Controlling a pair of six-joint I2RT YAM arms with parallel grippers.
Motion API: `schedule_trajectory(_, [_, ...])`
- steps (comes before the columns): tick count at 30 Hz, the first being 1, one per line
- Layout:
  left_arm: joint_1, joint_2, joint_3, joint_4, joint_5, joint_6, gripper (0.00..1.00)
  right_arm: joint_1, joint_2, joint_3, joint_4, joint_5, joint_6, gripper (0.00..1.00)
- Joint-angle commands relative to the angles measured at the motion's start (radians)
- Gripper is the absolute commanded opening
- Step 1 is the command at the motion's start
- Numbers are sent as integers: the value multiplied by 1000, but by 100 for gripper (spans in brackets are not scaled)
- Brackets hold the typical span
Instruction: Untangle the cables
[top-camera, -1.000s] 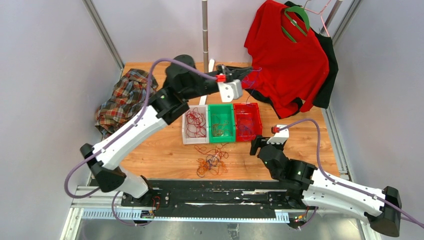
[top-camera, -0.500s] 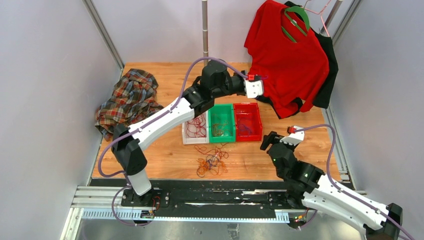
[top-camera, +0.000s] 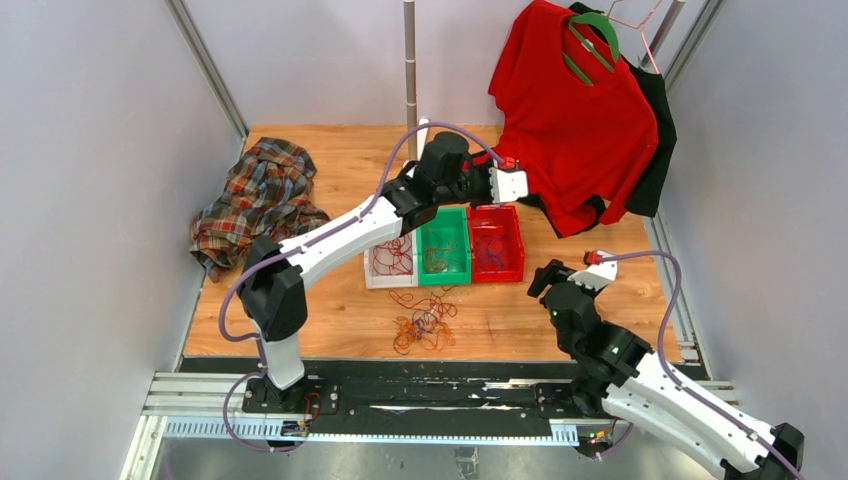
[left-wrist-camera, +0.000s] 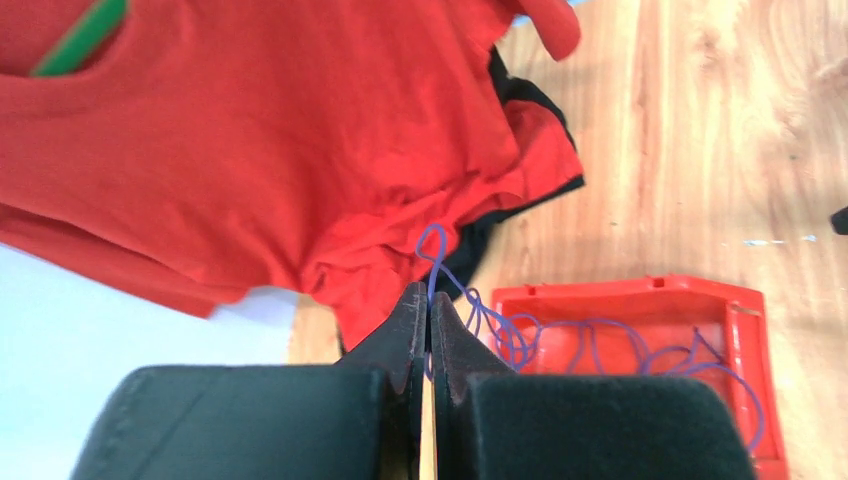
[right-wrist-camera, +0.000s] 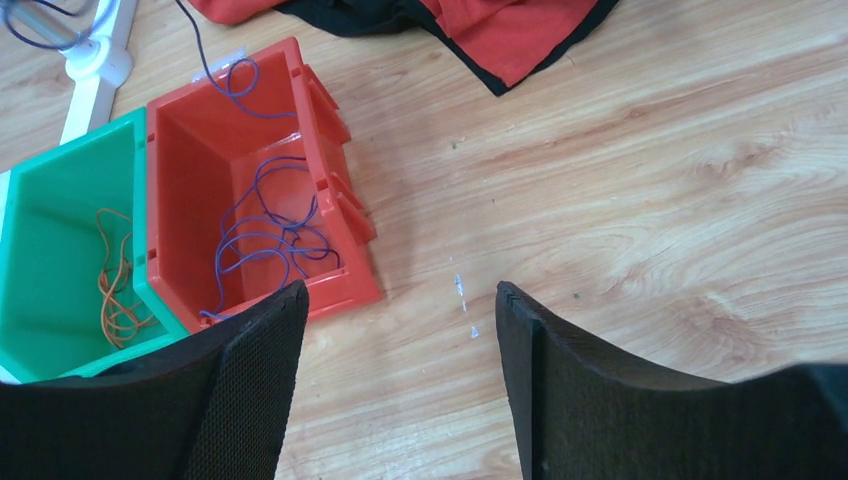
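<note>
A purple cable (left-wrist-camera: 520, 335) runs from the red bin (left-wrist-camera: 745, 292) up into my left gripper (left-wrist-camera: 430, 295), which is shut on it just behind the bin, near the red shirt's hem. In the top view the left gripper (top-camera: 522, 180) is above the red bin's (top-camera: 518, 245) far edge. More purple loops (right-wrist-camera: 265, 225) lie inside that bin. A tangled pile of red, orange and purple cables (top-camera: 422, 325) lies on the table in front of the bins. My right gripper (right-wrist-camera: 400, 295) is open and empty over bare wood to the right of the red bin.
A white bin (top-camera: 370, 262) holds red cables and a green bin (top-camera: 443, 212) holds orange ones. A plaid shirt (top-camera: 255, 195) lies at the left. A red shirt (top-camera: 575, 120) on a hanger and a metal pole (top-camera: 410, 70) stand at the back.
The left arm has come down behind the red bin, still holding the purple cable. The right arm has drawn back to the right, away from the bins.
</note>
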Motion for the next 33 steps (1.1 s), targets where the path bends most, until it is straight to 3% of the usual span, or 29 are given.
schedule_trajectory(1, [-1,44,-15,-33,16,-136,0,-52,28,2,29,-66,41,69])
schedule_trajectory(10, [-22,111,-93,-72,4,-232,0,-183,173,-23,187,-259,5,74])
schedule_trajectory(18, [-46,240,26,-227,-258,-214,1,-277,145,-16,201,-281,-52,76])
schedule_trajectory(20, [-46,246,35,-239,-260,-218,9,-300,122,-16,201,-277,-82,76])
schedule_trajectory(21, [-46,243,34,-245,-264,-221,20,-317,112,-12,198,-280,-95,76])
schedule_trajectory(24, [-46,221,29,-261,-273,-241,69,-366,90,4,185,-303,-111,76])
schedule_trajectory(27, [-36,183,39,-305,-270,-240,79,-385,91,29,179,-322,-126,76])
schedule_trajectory(33, [30,102,163,-507,-115,-264,86,-387,124,95,168,-361,-161,76])
